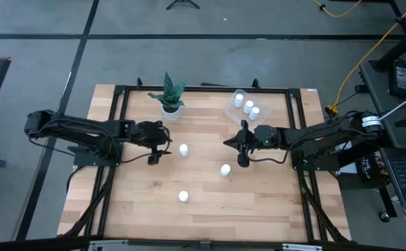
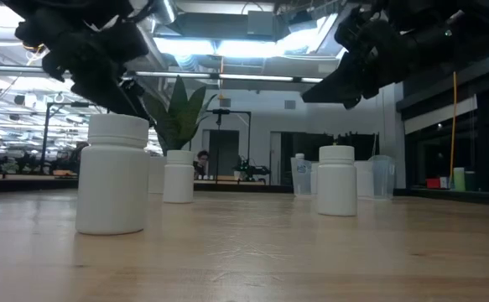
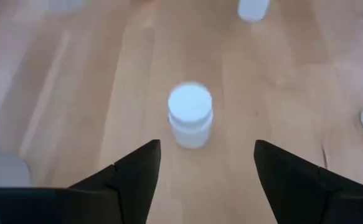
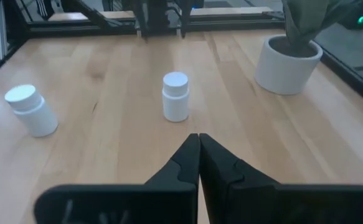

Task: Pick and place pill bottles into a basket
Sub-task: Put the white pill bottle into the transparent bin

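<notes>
Left gripper [image 3: 201,168] is hanging part open and empty, with a pill bottle [image 3: 190,116] standing at its twelve o'clock, probably light, rigid and slick, best pinched across the body below the cap; right gripper [image 4: 198,163] is sitting closed, empty.

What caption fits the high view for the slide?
Left claw open beside a loose pill bottle, right claw shut mid-table; three bottles already in the clear basket.
</notes>
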Controlling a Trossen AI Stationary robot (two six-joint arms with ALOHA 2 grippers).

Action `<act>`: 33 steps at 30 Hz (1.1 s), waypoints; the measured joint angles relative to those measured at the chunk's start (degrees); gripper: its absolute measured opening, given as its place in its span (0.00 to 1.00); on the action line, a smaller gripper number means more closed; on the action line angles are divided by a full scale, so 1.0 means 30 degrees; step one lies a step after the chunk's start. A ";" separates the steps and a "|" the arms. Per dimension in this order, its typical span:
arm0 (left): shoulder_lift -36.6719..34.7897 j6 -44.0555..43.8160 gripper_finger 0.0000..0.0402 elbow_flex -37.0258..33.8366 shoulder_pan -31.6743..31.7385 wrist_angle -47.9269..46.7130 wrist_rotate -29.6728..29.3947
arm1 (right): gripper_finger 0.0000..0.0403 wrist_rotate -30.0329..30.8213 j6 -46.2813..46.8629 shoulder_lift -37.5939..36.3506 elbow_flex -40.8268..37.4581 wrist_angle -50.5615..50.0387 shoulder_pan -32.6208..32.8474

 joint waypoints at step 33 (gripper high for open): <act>0.9816 -0.4141 0.62 -0.0007 -0.2225 0.6670 -0.4025 | 0.03 -0.0576 0.0932 -0.0015 0.0000 -0.2429 0.0058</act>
